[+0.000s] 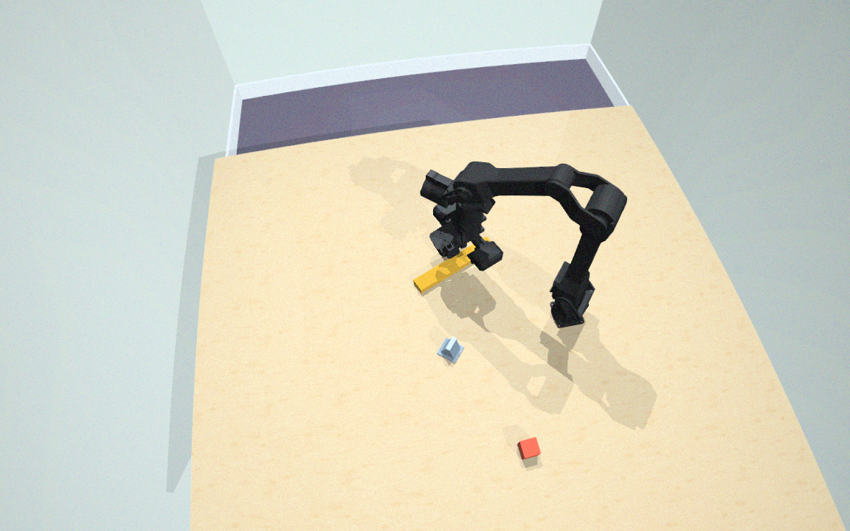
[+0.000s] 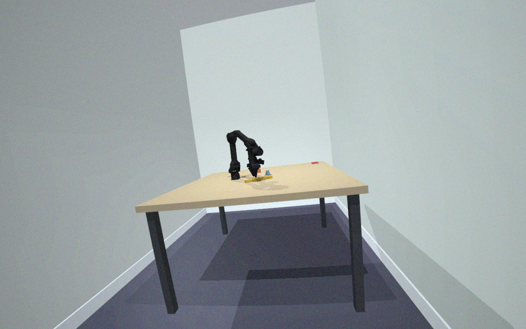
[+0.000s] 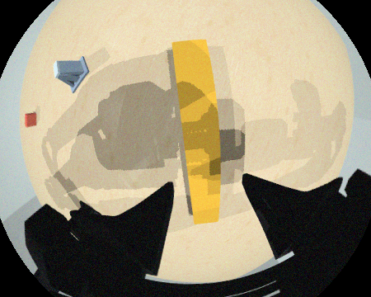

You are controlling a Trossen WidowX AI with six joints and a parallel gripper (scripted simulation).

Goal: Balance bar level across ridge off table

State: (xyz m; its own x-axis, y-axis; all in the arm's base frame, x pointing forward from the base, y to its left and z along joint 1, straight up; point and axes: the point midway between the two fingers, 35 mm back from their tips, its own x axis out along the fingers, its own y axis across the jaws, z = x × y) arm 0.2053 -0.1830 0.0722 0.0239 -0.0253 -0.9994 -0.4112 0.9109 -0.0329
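A yellow bar (image 1: 443, 271) (image 2: 258, 178) (image 3: 198, 127) lies flat on the wooden table (image 1: 296, 396) (image 2: 297, 186). My gripper (image 1: 464, 251) (image 2: 253, 171) (image 3: 208, 183) is open and hangs just above the bar's middle, one finger on each side of it, not gripping it. The ridge (image 1: 450, 348) (image 2: 268, 172) (image 3: 72, 73) is a small grey-blue wedge that stands apart from the bar, nearer the table's front in the top view.
A small red cube (image 1: 529, 448) (image 3: 30, 119) sits on the table beyond the ridge. A second red piece (image 2: 314, 162) lies near a far table edge. The arm's base (image 1: 569, 303) stands to the right of the bar.
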